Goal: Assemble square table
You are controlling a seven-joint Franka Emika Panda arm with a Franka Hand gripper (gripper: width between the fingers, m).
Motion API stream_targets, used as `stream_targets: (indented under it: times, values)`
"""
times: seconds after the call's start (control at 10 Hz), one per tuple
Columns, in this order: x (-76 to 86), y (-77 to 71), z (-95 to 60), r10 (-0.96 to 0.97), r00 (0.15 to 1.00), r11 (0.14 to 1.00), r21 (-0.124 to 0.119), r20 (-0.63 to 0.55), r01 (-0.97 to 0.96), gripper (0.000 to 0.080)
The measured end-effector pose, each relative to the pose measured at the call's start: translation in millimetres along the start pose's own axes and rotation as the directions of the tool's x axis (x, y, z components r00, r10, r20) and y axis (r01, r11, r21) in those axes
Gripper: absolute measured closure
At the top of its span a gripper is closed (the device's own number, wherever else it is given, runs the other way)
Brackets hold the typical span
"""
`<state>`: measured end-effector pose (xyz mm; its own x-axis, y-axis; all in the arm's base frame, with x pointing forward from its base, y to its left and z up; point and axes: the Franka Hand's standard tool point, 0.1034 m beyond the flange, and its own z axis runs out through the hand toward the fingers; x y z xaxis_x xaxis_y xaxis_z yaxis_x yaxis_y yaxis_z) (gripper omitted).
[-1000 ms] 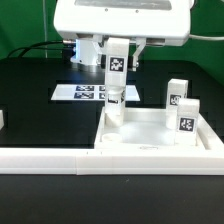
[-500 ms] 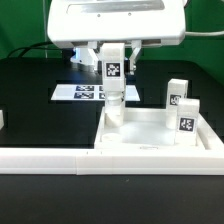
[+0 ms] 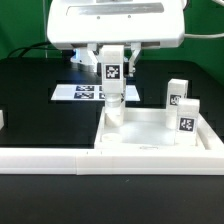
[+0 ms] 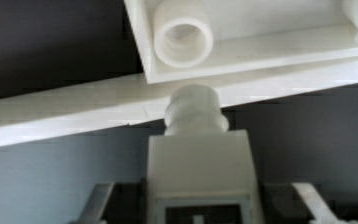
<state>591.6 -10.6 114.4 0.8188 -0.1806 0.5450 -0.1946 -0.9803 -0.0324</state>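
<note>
My gripper (image 3: 114, 58) is shut on a white table leg (image 3: 114, 72), tag facing the camera, held upright over the near-left corner of the square table top (image 3: 150, 138). In the wrist view the leg (image 4: 199, 155) fills the space between my fingers (image 4: 105, 200), and its round peg (image 4: 194, 104) points toward a round corner socket (image 4: 183, 38) without reaching it. Two more tagged legs (image 3: 177, 95) (image 3: 186, 118) stand upright on the top's right side.
A long straight white rail (image 3: 50, 156) runs along the front; it crosses the wrist view too (image 4: 60, 118). The marker board (image 3: 80, 93) lies flat behind the top. A small white piece (image 3: 2, 118) sits at the exterior view's left edge.
The held leg has shifted slightly toward the exterior view's left and a little lower, and is still moving. The grip is unchanged.
</note>
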Motion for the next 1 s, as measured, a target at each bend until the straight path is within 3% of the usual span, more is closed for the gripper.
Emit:
stream_targets:
  times: [0.6,1.0]
  values:
    - [-5.0,0.8,28.0,0.015,1.0,1.0,0.006,0.023,-0.015,0.0511]
    - [-8.5,-9.5,43.5,0.003,1.0,1.0,0.012,0.024,-0.004,0.051]
